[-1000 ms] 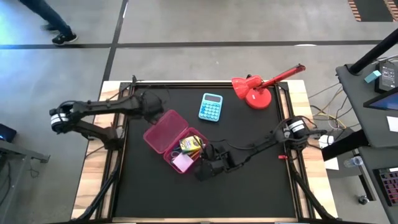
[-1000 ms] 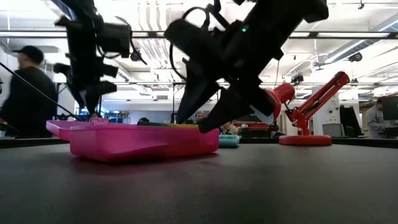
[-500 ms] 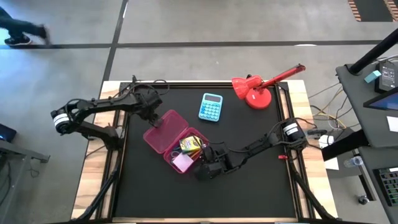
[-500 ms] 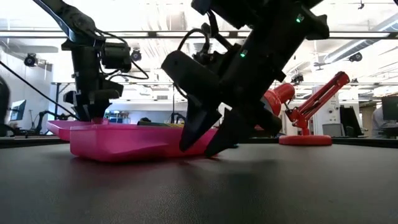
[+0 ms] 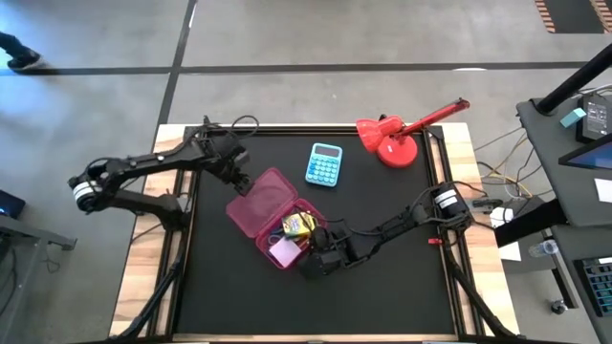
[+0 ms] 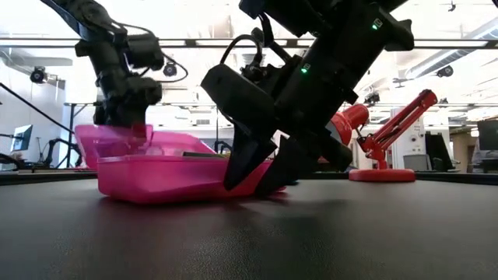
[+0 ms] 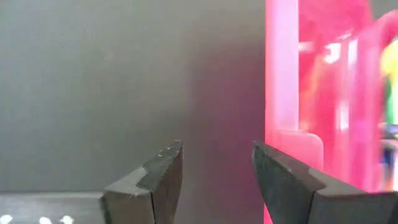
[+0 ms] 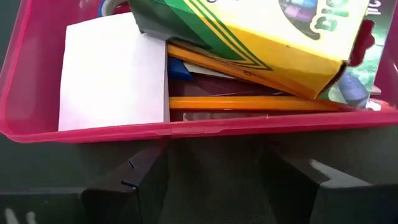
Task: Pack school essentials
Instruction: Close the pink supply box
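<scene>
A pink plastic case stands open on the black table. Its base holds a yellow-green crayon box, a white square pad and orange pencils. Its lid is tipped up on the hinge side. My left gripper is open at the lid's far free edge. My right gripper is open and low on the table, with its fingers before the base's outer wall. The other stationery is hidden. My left gripper meets the lid's free edge by the small latch tab with the side of one open finger, coming from above at the table's far left. The lid stands tilted, its hinge side on the base. My right gripper's fingertips stand at the base's wall; whether they touch it I cannot tell.
A light-blue calculator lies beyond the case toward the far edge. A red desk lamp stands at the far right. Bare black table lies on the near side of the case.
My left gripper has gone toward the case and the lid's free edge has tipped up from lying flat, while its hinge side stayed on the base. The case has slid a little toward my right gripper. My right gripper has come down to the table beside the base.
</scene>
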You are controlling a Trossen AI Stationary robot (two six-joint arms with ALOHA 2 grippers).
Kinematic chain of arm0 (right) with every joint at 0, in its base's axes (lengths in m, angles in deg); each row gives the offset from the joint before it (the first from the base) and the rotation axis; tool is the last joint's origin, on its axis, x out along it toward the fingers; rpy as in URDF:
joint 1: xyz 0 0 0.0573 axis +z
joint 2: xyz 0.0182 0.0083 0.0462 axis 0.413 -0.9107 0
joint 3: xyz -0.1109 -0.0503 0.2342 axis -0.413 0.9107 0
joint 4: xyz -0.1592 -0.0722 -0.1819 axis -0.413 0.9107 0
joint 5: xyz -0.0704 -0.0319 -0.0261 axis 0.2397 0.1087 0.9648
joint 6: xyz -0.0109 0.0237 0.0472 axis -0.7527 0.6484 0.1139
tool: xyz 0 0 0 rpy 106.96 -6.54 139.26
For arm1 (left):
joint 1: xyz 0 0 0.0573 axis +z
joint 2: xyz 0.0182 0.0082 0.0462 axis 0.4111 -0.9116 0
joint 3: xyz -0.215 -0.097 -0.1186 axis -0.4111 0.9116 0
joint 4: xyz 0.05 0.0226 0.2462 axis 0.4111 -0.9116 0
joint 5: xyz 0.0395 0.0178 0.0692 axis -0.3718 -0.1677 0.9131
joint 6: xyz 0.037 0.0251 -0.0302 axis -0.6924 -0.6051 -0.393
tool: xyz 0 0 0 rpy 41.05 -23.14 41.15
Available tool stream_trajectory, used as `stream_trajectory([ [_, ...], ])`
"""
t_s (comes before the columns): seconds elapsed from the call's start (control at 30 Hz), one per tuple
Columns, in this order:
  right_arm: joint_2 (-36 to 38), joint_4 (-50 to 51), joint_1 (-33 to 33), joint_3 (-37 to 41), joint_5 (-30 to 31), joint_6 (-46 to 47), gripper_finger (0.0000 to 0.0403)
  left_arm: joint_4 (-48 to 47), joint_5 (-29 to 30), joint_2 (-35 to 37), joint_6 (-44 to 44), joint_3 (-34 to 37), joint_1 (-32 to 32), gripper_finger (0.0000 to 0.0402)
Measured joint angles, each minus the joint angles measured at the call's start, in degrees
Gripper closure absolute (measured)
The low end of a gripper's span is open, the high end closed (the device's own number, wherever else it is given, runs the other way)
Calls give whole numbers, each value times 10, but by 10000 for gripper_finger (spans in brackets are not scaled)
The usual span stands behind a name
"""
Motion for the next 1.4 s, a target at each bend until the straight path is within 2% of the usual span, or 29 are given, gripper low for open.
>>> stream_trajectory([
  [0.27, 0, 1, -4, 0, -2, -10, 188, 5, -53, 50, 38, -10, -23, 226],
  [0.47, 2, -2, -14, 0, -2, -27, 188, 57, -65, 53, 96, 1, -113, 226],
  [0.6, 11, 8, -18, 1, -2, -42, 188, 129, -51, 34, 135, 3, -178, 226],
  [0.77, 29, 27, -20, 1, -2, -58, 188, 181, -29, 6, 176, 2, -222, 226],
  [0.97, 95, 137, -19, 1, -5, -62, 188, 212, -9, -39, 195, 2, -262, 226],
  [1.07, 140, 161, -19, 1, 3, -65, 188, 241, -6, -68, 201, 2, -277, 226],
  [1.3, 226, 118, -20, 1, 94, -80, 188, 296, -4, -133, 208, -6, -296, 226],
  [1.4, 232, 102, -23, 0, 104, -101, 188, 318, -3, -150, 208, -10, -298, 226],
])
